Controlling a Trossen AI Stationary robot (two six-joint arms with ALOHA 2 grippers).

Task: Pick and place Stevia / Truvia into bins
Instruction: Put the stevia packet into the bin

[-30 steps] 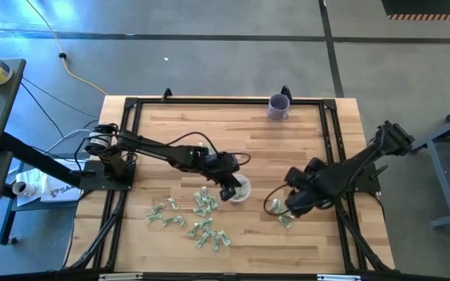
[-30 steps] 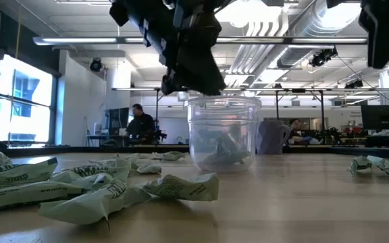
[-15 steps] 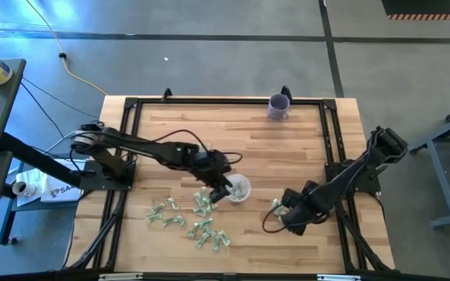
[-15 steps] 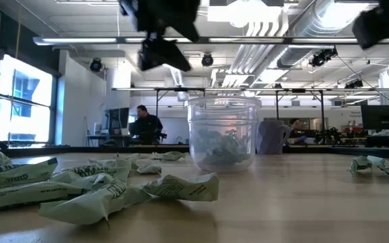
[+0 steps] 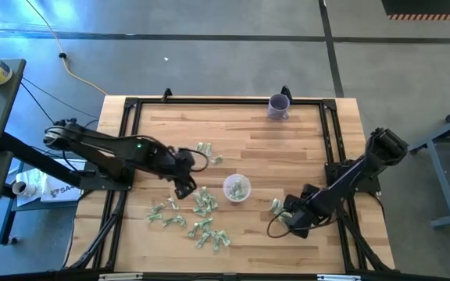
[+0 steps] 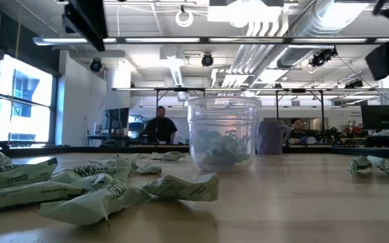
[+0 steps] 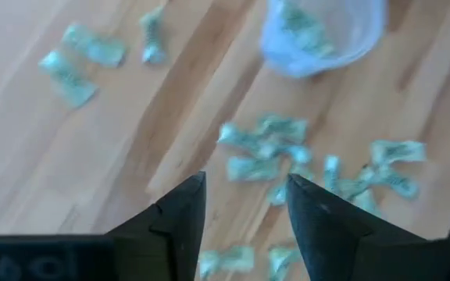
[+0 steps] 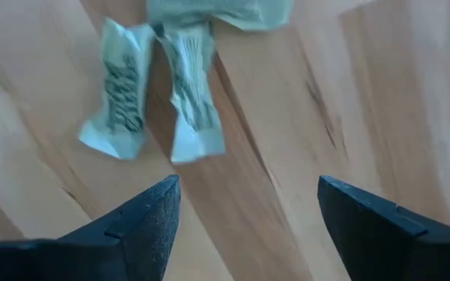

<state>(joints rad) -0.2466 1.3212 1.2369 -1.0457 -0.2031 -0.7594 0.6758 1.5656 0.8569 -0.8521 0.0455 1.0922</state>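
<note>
The clear cup (image 5: 236, 188) stands upright on the table's middle with several pale green sachets inside (image 6: 221, 147). More sachets lie loose on the wood near its left (image 5: 201, 207), farther back (image 5: 205, 150) and at the right (image 5: 278, 207). My left gripper (image 5: 185, 189) hangs open in the air left of the cup, above the loose sachets (image 7: 264, 148), with nothing between its fingers (image 7: 244, 207). My right gripper (image 5: 291, 219) points down, open, just short of two crumpled sachets (image 8: 155, 101) that lie flat on the wood. It touches neither.
A purple cup (image 5: 278, 105) stands at the table's far edge, right of the middle. A black frame (image 5: 131, 109) runs around the tabletop. Bare wood lies between the clear cup and the right sachets. People show in the room beyond the table (image 6: 159, 125).
My left gripper has gone up and away from above the clear cup toward the table's left, leaving the cup uncovered. My right gripper has come down toward the sachets at the right and shifted a little toward the near edge.
</note>
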